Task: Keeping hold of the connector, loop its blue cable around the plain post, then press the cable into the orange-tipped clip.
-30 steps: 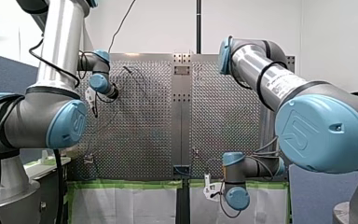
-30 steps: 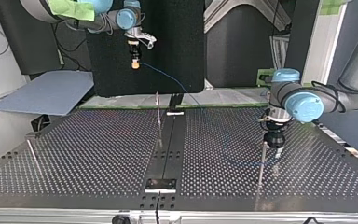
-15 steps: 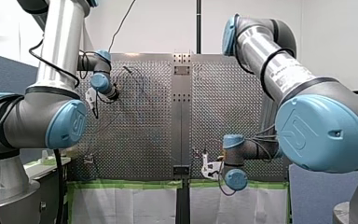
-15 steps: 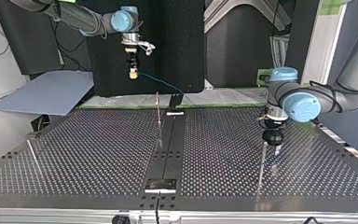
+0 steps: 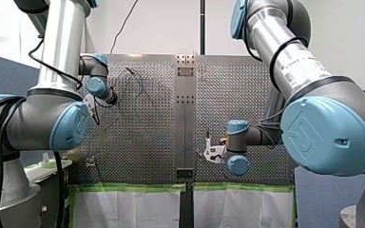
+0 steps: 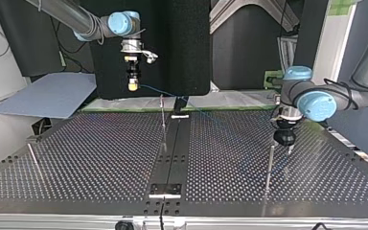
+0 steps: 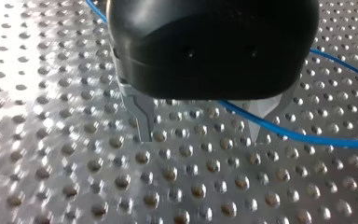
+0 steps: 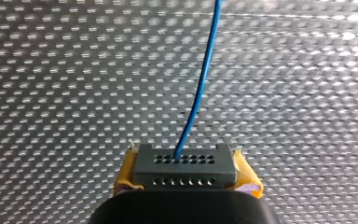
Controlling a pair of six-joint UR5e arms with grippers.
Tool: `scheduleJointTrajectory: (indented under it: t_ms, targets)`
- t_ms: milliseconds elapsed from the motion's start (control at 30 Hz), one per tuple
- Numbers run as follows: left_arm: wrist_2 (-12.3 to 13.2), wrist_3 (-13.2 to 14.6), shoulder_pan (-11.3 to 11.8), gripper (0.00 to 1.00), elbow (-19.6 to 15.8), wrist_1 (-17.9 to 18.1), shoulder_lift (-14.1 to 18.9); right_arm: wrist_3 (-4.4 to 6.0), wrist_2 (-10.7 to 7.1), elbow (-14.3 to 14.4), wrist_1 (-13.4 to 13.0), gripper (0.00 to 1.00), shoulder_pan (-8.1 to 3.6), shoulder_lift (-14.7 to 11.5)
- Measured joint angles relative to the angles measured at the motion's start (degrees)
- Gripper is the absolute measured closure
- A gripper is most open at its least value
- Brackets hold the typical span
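My right gripper (image 8: 186, 173) is shut on a grey connector (image 8: 185, 163), which sits between its yellow pads (image 8: 125, 173). A blue cable (image 8: 200, 84) runs from the connector out over the perforated table. In the top view this gripper (image 6: 133, 84) hangs above the table's far edge, and the cable (image 6: 160, 91) slopes down toward a black fixture (image 6: 180, 102). My left gripper (image 7: 204, 126) is black with metal fingers (image 7: 142, 119) and stands open close above the table; the cable (image 7: 307, 137) crosses under it by one finger. In the top view it (image 6: 286, 142) hovers just beside a thin metal post (image 6: 270, 165).
A second thin post (image 6: 163, 122) stands at the table's middle, behind a dark centre strip (image 6: 166, 163). A third post (image 6: 34, 160) leans near the top view's left edge. A grey board (image 6: 52, 96) lies off the far left corner.
My right arm has carried the connector down toward the table's far edge in the top view. My left gripper has shifted slightly beside its post and stays open.
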Motion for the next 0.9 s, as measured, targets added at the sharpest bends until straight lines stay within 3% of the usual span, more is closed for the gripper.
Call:
scheduleJointTrajectory:
  t_ms: [100, 267, 333, 667, 900]
  targets:
    - [0.9, -1.4, 0.7, 0.0, -1.3, 1.3, 0.1, -0.14, 0.02, 0.2, 0.0, 1.0, 0.0, -1.6]
    - [-0.2, -4.2, 1.2, 0.0, -2.1, 3.5, 0.1, -0.22, 0.23, 1.4, -0.9, 1.0, 0.22, -4.4]
    - [-0.4, -5.2, 1.2, 0.0, -2.1, 3.9, 0.1, -0.21, 0.39, 1.6, -1.1, 1.0, 0.43, -4.3]
    - [-1.4, -9.5, 0.9, 0.0, -2.2, 4.3, 0.1, 0.37, 4.21, 1.8, -2.8, 1.0, 0.53, 1.0]
    - [-4.1, -13.1, 0.4, 0.0, -2.2, 3.9, 0.1, 0.19, 4.49, 1.8, -3.7, 1.0, 0.58, 4.9]
